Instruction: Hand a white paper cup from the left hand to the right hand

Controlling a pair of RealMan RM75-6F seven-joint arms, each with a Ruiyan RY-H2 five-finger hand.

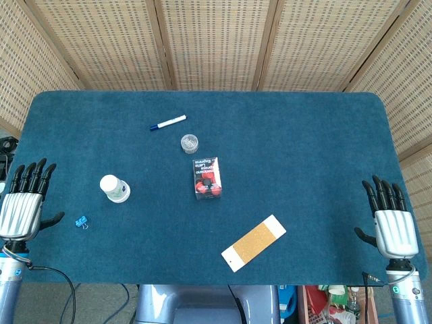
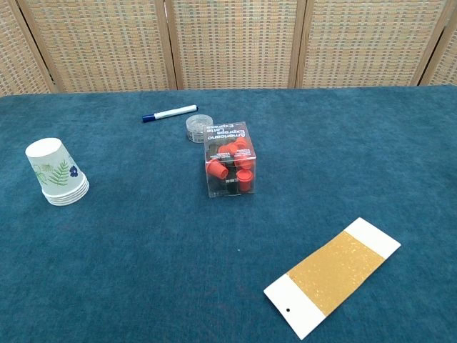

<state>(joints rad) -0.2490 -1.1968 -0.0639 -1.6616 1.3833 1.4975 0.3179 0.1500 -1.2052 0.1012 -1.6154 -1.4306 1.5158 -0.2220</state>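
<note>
A stack of white paper cups (image 1: 115,188) with a green leaf print stands upside down on the left part of the blue table; the chest view shows the cup stack (image 2: 56,172) at its left side. My left hand (image 1: 24,200) hovers at the table's left edge, fingers apart and holding nothing, a short way left of the cups. At the right edge my right hand (image 1: 390,217) hovers with fingers spread, empty. Neither hand appears in the chest view.
A clear box of red pieces (image 1: 206,177) sits mid-table, with a small round clear container (image 1: 190,143) and a blue-capped marker (image 1: 168,123) behind it. A white and cork-coloured card (image 1: 254,242) lies near the front. A blue binder clip (image 1: 81,221) lies by my left hand.
</note>
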